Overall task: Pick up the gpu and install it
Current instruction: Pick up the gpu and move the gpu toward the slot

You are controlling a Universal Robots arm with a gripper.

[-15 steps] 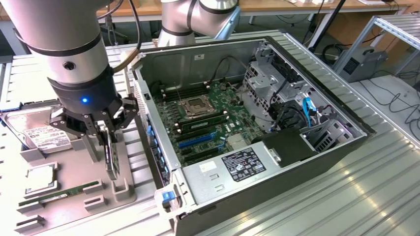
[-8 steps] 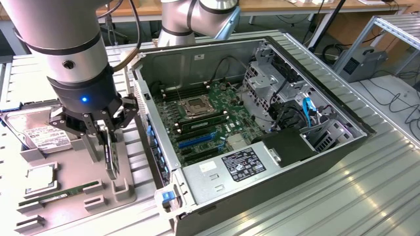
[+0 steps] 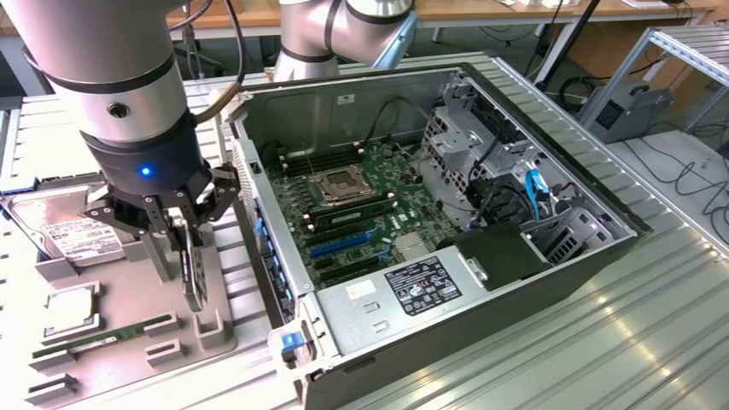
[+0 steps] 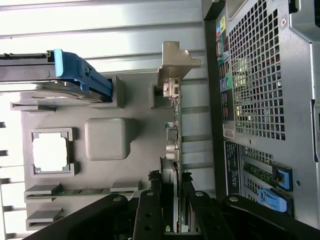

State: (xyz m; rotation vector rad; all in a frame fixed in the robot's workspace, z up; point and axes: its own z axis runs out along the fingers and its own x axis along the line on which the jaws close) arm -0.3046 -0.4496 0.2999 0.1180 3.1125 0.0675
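The end effector (image 3: 183,256) hangs from the grey arm (image 3: 114,77) in the left half of the exterior view, pointing straight down over a grey parts tray (image 3: 137,290). Its two black fingers (image 4: 150,210) are drawn in about halfway and press on the two flat faces of the gpu (image 3: 194,286), so the card is gripped between them. The gpu stands on edge, upright, at the side of the tray nearest the computer case (image 3: 513,307). In the wrist view the card is seen edge-on, and its silver bracket (image 4: 176,62) is at the end far from the fingers, just beside a small slotted block of the tray. Its lower edge looks to sit at or barely above the tray's slot; the angle does not settle which.

Other parts lie on the tray. A hard drive (image 3: 71,232) with a white label is at the middle left of the frame. Below it is a square processor chip (image 3: 71,307), and a narrow green memory stick (image 3: 105,336) sits in the lower left.

The case lies on its side with the panel off in the centre of the frame, on the ribbed metal tabletop (image 3: 592,342). The green motherboard (image 3: 364,184) is exposed inside it. The gpu is outside the case, near its wall but apart from it.
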